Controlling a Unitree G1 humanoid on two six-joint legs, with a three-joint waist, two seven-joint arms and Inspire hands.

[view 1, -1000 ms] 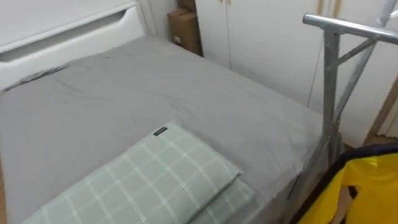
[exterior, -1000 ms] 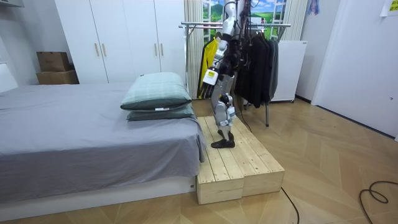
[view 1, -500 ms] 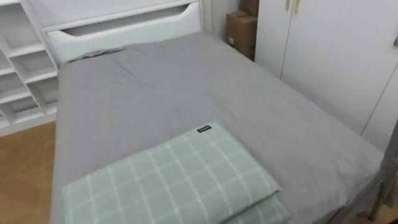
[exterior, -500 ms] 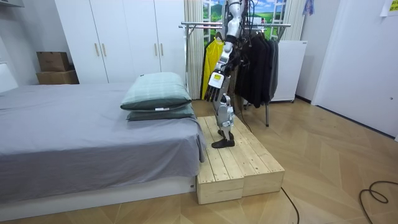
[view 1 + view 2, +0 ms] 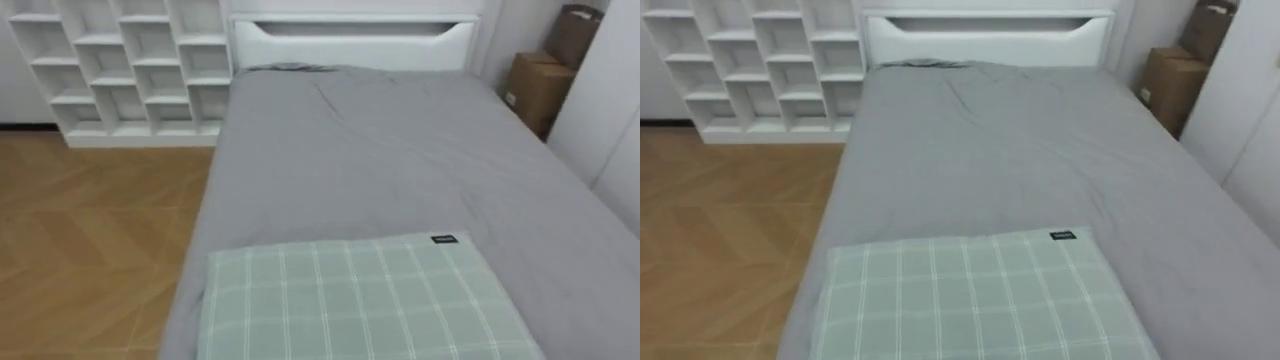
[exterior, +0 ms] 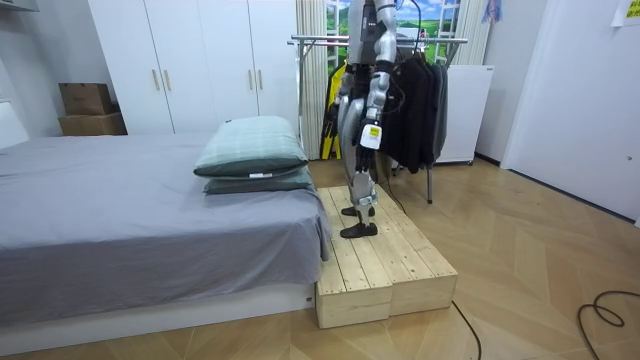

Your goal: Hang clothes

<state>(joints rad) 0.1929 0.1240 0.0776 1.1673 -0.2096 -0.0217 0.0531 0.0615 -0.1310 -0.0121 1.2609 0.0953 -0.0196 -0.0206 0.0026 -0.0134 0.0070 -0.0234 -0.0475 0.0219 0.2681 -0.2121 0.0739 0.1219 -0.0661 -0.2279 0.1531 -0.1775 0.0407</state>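
Robot stands on the wooden platform (image 6: 390, 265) between bed (image 6: 120, 200) and clothes rack (image 6: 310, 41). Left hand (image 6: 371, 137) hangs beside its hip; its grip is open. Dark clothes (image 6: 420, 100) hang on the rack

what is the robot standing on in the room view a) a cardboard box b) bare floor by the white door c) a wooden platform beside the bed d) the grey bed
C: in the room view both its feet are on the wooden platform that sits against the side of the bed, with the clothes rack behind it.
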